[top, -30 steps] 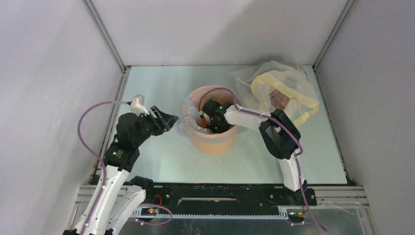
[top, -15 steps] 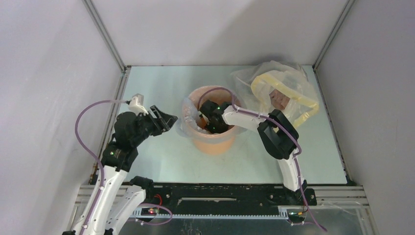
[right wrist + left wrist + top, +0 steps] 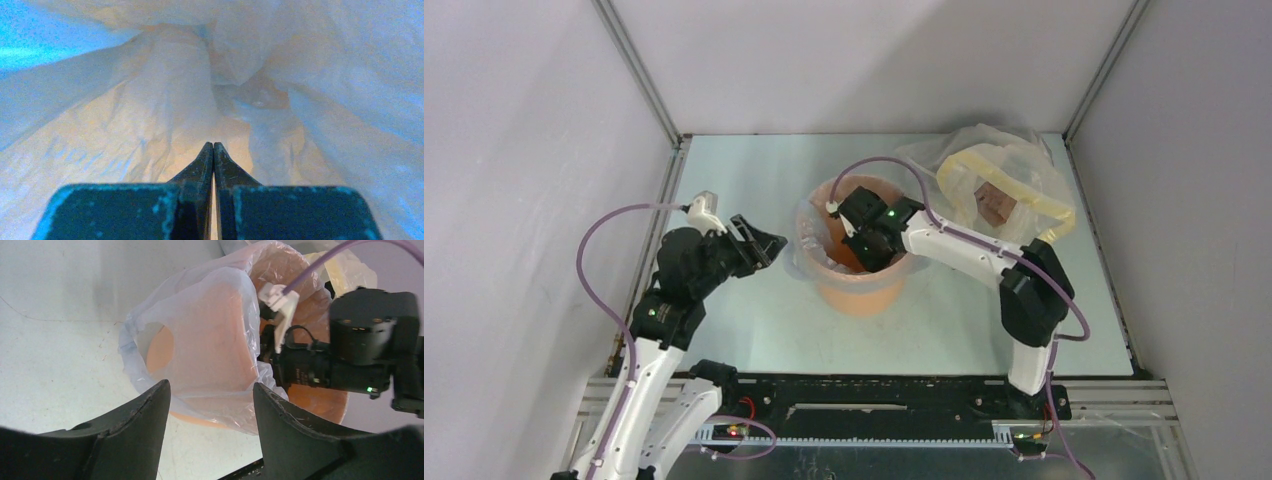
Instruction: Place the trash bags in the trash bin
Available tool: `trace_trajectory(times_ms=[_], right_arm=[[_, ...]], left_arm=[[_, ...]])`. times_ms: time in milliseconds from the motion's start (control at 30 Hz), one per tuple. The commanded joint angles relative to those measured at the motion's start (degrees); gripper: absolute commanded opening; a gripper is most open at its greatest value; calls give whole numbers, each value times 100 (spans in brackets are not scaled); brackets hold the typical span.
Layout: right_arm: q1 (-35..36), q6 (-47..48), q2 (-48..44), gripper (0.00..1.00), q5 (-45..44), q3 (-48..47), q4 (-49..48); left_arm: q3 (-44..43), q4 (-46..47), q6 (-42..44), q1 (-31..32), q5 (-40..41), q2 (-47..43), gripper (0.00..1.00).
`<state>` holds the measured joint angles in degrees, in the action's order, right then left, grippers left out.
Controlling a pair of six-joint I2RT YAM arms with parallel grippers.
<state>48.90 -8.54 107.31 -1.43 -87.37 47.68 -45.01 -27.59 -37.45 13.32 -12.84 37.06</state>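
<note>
Film lines much of the round orange plastic bucket [image 3: 861, 292]. The thin, translucent pale blue-grey plastic bag [image 3: 200, 340] wraps all around the right gripper [image 3: 213, 150], whose fingers are pressed together with nothing visibly pinched. One fold hangs outside the rim, just ahead of the left gripper [image 3: 211, 387], whose fingers are spread and empty. By the look of it, that fold is the bag's edge turned over the rim.

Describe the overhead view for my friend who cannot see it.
Seen from above, the right gripper, shut, reaches into an orange bin with a thin pale bag draped over its left rim. The left gripper hovers open just left of the bin, and a clear-and-yellow bundle sits at the back right of the table.
</note>
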Motion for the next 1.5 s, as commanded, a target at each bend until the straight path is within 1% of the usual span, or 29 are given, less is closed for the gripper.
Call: trace_trajectory(times_ms=[0,67,167,200,267,300,367,433,467,533,567,633,667,800,867,933,1000,1100,1133,1267,1333,1400,1467], right_arm=[[139,-112,-769,4,-164,-427,154],[166,-106,-1101,4,-317,-661,270],[217,-84,-1615,5,-516,-863,399],[247,-66,-1832,8,-567,-857,395],[317,-50,-2349,18,-687,-730,311],[354,-59,-2573,27,-748,-597,241],[423,-90,-3056,54,-814,-252,71],[484,-112,-3572,85,-853,271,-132],[508,-113,-3841,98,-841,518,-247],[524,-134,-4376,100,-791,982,-432],[524,-136,-4645,100,-736,1208,-509],[528,-165,-5092,100,-598,1644,-654],[524,-166,-5301,100,-558,1896,-754],[517,-206,-5880,100,-975,2971,-1385],[500,-263,-6027,100,-1322,3434,-1735],[442,-329,-6196,100,-1656,3897,-2311],[255,-365,-6363,100,-1737,4390,-2851],[-357,-580,-6530,100,-1499,4996,-3430],[-755,-701,-6560,100,-1210,5189,-3556],[-1896,-954,-6720,100,-554,5520,-3765],[-2287,-980,-6785,100,-587,5605,-3849],[-2631,-1075,-6766,100,-909,5659,-3924],[-2906,-1155,-6667,100,-1236,5675,-4027]], left_arm=[[-267,30,28,-49,-183,-84,68],[-250,-23,16,-48,-290,-159,68],[-281,-80,-36,-48,-826,-224,68],[-294,-127,-42,-48,-974,-247,68],[-299,-249,-8,-42,-1140,-354,68],[-280,-310,33,-44,-1148,-425,68],[-200,-426,87,-48,-1105,-576,69],[-114,-440,85,-48,-1282,-657,71],[-87,-446,69,-49,-1409,-680,71],[-42,-485,73,-49,-1531,-722,77],[-23,-522,110,-49,-1513,-761,83],[27,-655,200,-48,-1305,-892,98],[73,-694,271,-49,-1180,-961,100],[435,-543,294,-44,-707,-1237,100],[755,-254,220,-49,-499,-1392,100],[1156,86,188,-48,-283,-1528,100],[1455,360,169,-48,79,-1625,100],[1824,711,169,-48,707,-1718,100],[1954,907,162,-41,886,-1752,100],[2455,1533,203,-44,1643,-1925,100],[2655,1853,371,-47,2017,-2003,100],[2835,2068,477,-44,2615,-1995,100],[2968,2547,661,-43,2870,-1836,100]])
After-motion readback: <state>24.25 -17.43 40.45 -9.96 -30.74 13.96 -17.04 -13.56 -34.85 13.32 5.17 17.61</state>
